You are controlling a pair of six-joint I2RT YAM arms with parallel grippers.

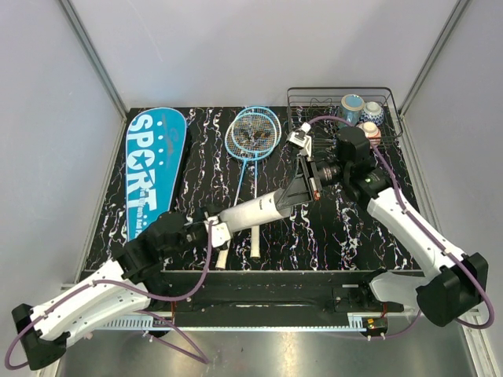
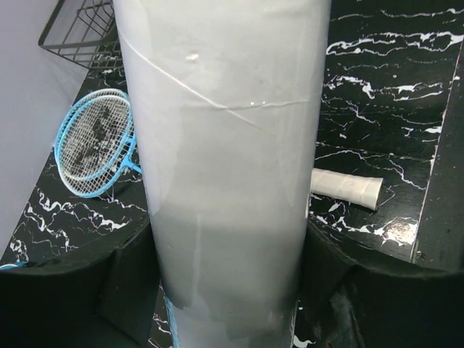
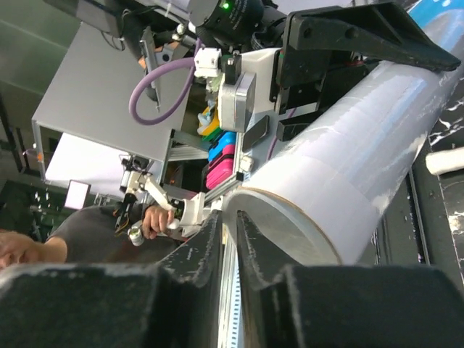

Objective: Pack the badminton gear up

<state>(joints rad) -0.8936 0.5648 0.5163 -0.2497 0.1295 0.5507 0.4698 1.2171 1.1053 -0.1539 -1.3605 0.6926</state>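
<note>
1. Loading the long white tube (image 1: 255, 208) looks like your present step. From overhead, your left gripper (image 1: 211, 229) holds it over the tabletop and your right gripper (image 1: 295, 191) is at its open mouth.
2. Left wrist: jaws clamped round the tube.
3. Right wrist: jaws barely parted, grasping nothing visible. Your next insertion needs square alignment.

White tube (image 1: 255, 210), gripped between the left jaws, has its open end just before the right jaws. Two blue rackets (image 1: 253, 135) lie flat, heads beyond the left jaws; teal bag (image 1: 153, 166) left of them
</note>
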